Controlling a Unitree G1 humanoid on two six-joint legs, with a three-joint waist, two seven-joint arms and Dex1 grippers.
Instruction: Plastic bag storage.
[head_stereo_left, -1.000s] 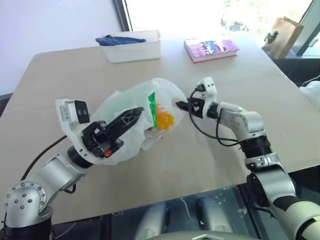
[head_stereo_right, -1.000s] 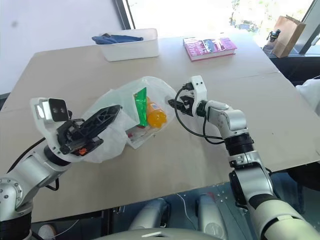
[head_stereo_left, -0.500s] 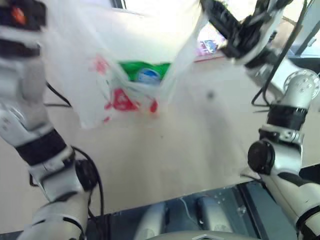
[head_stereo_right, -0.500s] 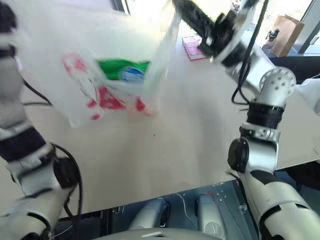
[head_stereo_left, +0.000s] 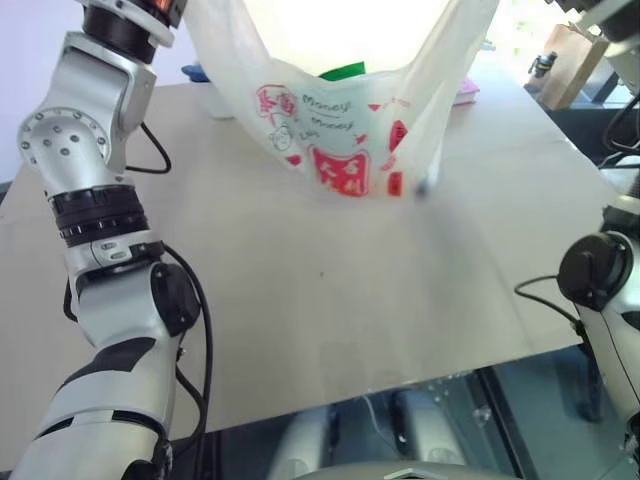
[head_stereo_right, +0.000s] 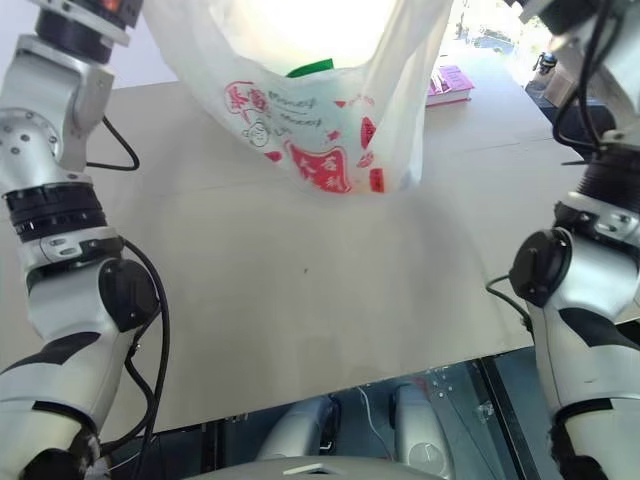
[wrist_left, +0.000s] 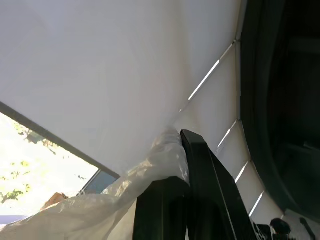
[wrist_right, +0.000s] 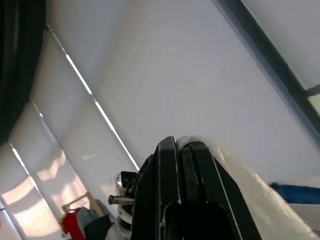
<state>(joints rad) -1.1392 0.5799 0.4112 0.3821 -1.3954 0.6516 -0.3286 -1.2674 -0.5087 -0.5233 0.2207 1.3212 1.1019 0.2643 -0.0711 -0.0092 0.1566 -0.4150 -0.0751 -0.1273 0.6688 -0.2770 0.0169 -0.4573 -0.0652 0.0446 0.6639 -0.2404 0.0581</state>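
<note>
1. Translucent white plastic, printed in red, hangs above the far half of the worktop (head_stereo_left: 300, 300): this is the plastic bag (head_stereo_left: 345, 140), held up by its two sides so that its bottom sags in a curve well clear of the surface.
2. The bag's lowest fold does not touch the worktop.
3. Something green (head_stereo_left: 342, 70) shows through the film inside the bag, near its upper middle.
4. The left claw (wrist_left: 182, 145) is clamped tight on one edge of the bag; in the left wrist view crinkled film bunches against its black fingers (wrist_left: 200, 170) and trails away from them.
5. The right claw (wrist_right: 177, 145) is likewise squeezed closed, with a pale strip of the bag's film running along one finger in the right wrist view.
6. The left arm rises along the worktop's left edge, the right arm along its right edge, and the bag is stretched between them.
7. A pink book (head_stereo_right: 449, 85) lies near the far right corner of the worktop, partly behind the bag.
8. A brown paper bag (head_stereo_left: 568, 62) stands beyond the worktop's far right corner.
</note>
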